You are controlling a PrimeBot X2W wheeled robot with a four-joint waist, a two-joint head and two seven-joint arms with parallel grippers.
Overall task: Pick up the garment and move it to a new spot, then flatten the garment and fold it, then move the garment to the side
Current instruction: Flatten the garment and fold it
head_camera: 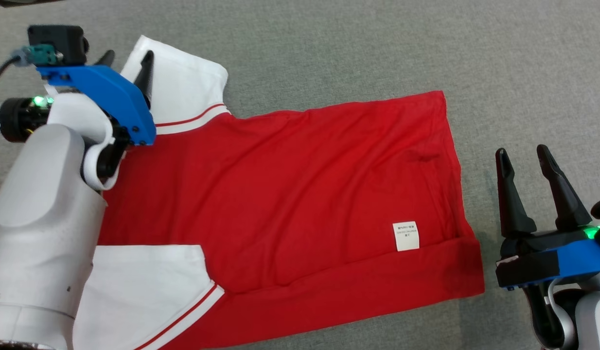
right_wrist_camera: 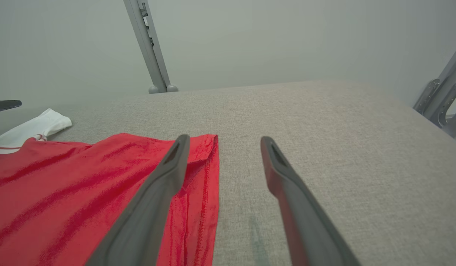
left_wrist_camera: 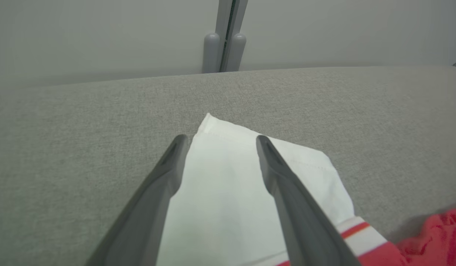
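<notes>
Shirt [head_camera: 290, 194], red with white sleeves edged by a red stripe, lies spread flat on the grey pad [head_camera: 378, 48], its hem toward the robot's right. A white label [head_camera: 406, 236] sits on the red cloth near the hem. The left gripper [head_camera: 128, 54], fingers apart and empty, is over the far sleeve [head_camera: 183, 82]; whether it touches the cloth cannot be told. The right gripper [head_camera: 522, 151], fingers likewise apart and empty, stands just beside the hem.
</notes>
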